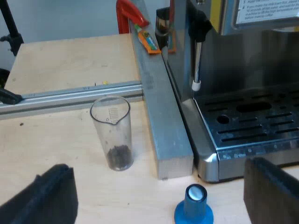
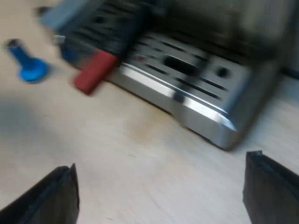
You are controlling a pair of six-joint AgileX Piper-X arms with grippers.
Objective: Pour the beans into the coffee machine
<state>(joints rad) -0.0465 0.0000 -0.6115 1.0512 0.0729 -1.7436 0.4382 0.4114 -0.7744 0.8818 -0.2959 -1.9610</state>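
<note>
beans (image 1: 119,157): small dark heap at bottom of measuring glass (image 1: 112,130). measuring glass upright on table (image 1: 46,140), just beside metal rail (image 1: 163,121) along espresso machine (image 1: 252,116). blue tamper (image 1: 194,205) near, not touching.
left pincer (image 1: 158,186): released, empty, spread wide, measuring glass ahead; likely lining up for grasp.
right pincer (image 2: 161,186): released, empty, facing machine front by red handle end (image 2: 93,72).
pour not yet begun.

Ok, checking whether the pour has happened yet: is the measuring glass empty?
No, a small heap of dark beans lies at the bottom of the upright measuring glass.
</note>
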